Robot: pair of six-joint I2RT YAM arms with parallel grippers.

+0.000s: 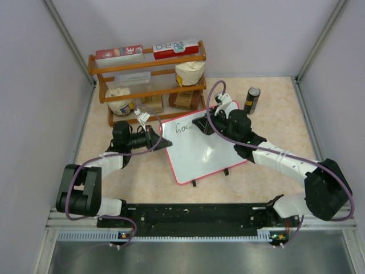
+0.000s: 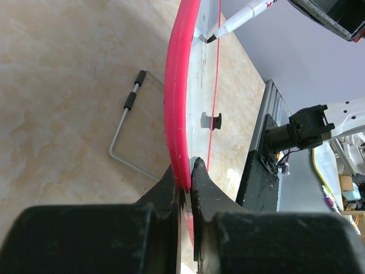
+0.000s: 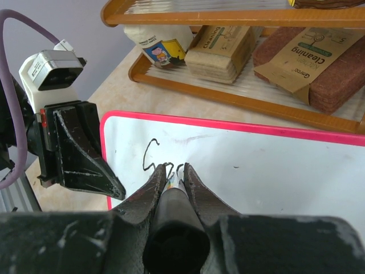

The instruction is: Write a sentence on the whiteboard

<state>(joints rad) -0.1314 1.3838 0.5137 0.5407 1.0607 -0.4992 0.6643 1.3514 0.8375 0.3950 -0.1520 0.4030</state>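
The whiteboard (image 1: 205,149), glossy white with a red-pink frame, lies tilted in the middle of the table. My left gripper (image 1: 161,138) is shut on its left frame edge (image 2: 177,125). My right gripper (image 1: 201,125) is shut on a marker (image 3: 174,220) with its tip on the board's upper left. The sentence (image 3: 159,162) is thin black cursive, only the first letters, reading about "Goo"; it also shows in the top view (image 1: 183,127). The marker's tip (image 2: 212,39) touches the board in the left wrist view.
A wooden rack (image 1: 148,80) with boxes, bags and cleaning sponges (image 3: 311,63) stands behind the board. A dark can (image 1: 251,100) stands at the back right. A bent wire stand (image 2: 128,131) lies on the table behind the board. Grey walls close both sides.
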